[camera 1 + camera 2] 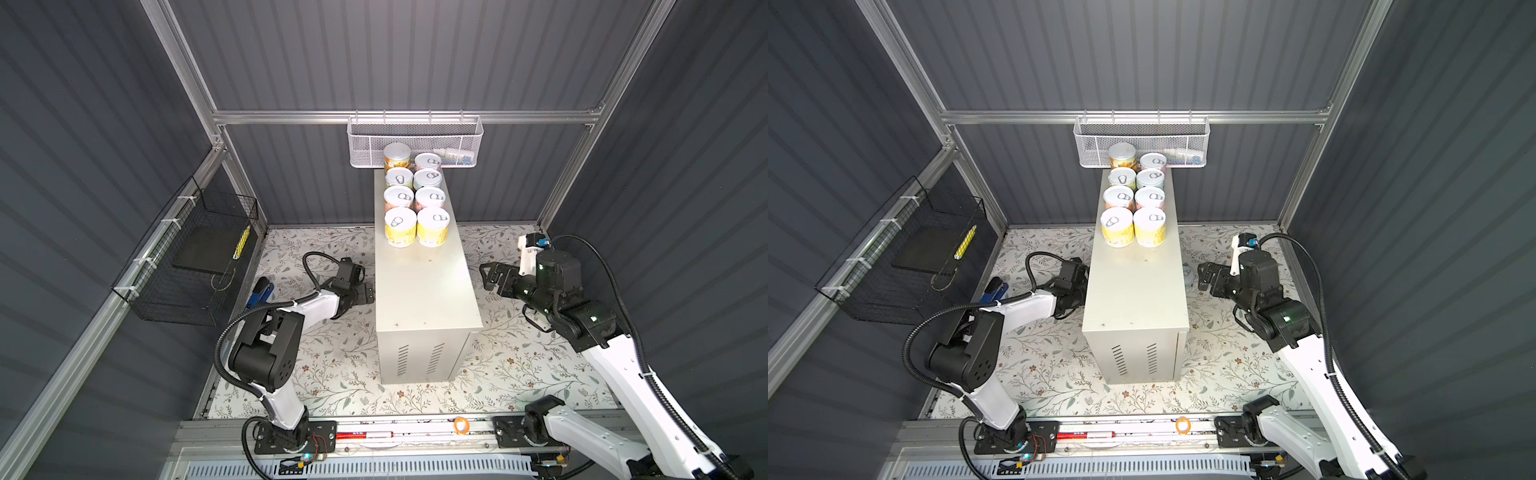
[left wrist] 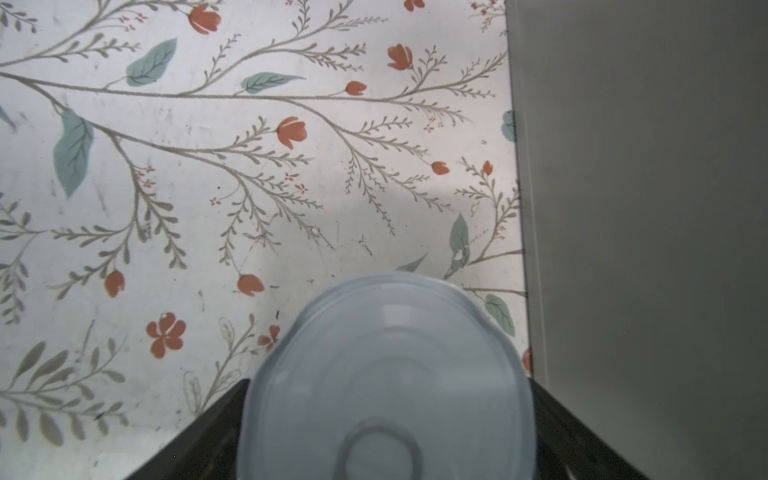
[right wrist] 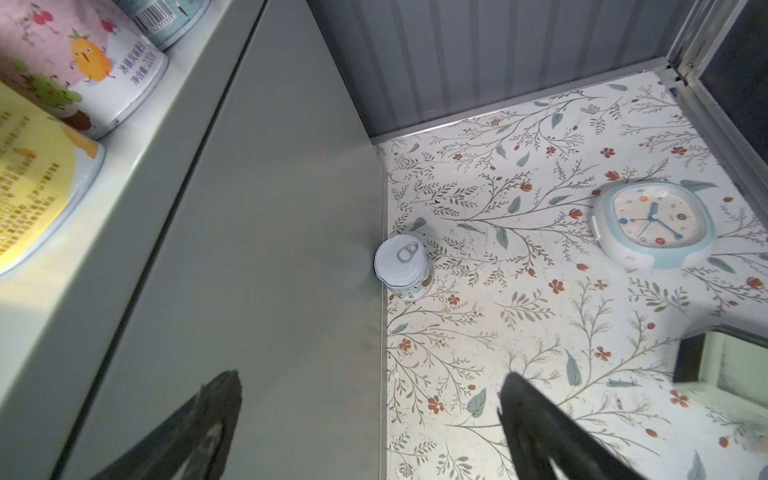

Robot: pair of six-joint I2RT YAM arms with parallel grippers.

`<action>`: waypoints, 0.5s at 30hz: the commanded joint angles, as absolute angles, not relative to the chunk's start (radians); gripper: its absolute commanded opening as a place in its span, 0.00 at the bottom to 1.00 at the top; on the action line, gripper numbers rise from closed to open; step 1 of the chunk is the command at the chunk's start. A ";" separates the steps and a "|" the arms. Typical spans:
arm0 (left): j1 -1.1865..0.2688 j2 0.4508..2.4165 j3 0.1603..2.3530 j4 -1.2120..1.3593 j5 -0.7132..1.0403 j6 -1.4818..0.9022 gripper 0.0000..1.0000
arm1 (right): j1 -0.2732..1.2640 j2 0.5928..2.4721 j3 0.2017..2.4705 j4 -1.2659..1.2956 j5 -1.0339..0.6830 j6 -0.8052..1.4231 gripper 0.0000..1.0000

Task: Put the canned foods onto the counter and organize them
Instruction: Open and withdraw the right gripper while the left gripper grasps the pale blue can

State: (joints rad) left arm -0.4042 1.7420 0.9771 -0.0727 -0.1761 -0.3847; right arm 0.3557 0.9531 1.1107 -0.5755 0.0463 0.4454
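Here we view the counter [image 1: 419, 291] from above, its long axis running from 6 to 12 o'clock across the floral surface [image 1: 332, 353]. Eight canned foods [image 1: 401, 196] stand upright at its 12 o'clock end, in two touching columns of four with pull-tab lids up. The pair nearest 6 o'clock wears yellow labels.

The left gripper [image 1: 368, 293] sits low at 9 o'clock of the counter, close against its side wall. In the left wrist view its two dark fingers [image 2: 208, 453] flank a ninth can [image 2: 386, 374]. The can's pale lid fills the gap between them and is blurred by nearness. We cannot tell whether the fingers press this can or merely bracket it, nor whether it stands on the surface.

The right gripper [image 1: 487, 276] hangs at 3 o'clock of the counter and points toward 9 o'clock. It is released, its jaws spread wide and empty. In a top view a tenth can [image 1: 1187, 273] shows at the gripper's 9 o'clock, near the fingertips but apart from them. The right wrist view shows it upright on the floral surface, just against the counter's side wall. That view also shows a white-and-blue clock [image 3: 654, 226] lying face up, well apart from this can.
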 commanded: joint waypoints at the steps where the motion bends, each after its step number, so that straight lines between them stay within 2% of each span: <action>1: -0.399 1.769 1.019 -0.051 -0.209 -0.370 0.97 | 0.351 0.954 1.109 -0.558 0.030 0.452 0.98; 15: -0.399 1.816 1.043 -0.065 -0.246 -0.363 0.93 | 0.351 0.968 1.106 -0.557 0.013 0.447 0.98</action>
State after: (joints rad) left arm -0.4042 1.8050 1.0222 -0.0628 -0.2272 -0.3763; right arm 0.3550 0.9646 1.1107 -0.5694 0.0216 0.4458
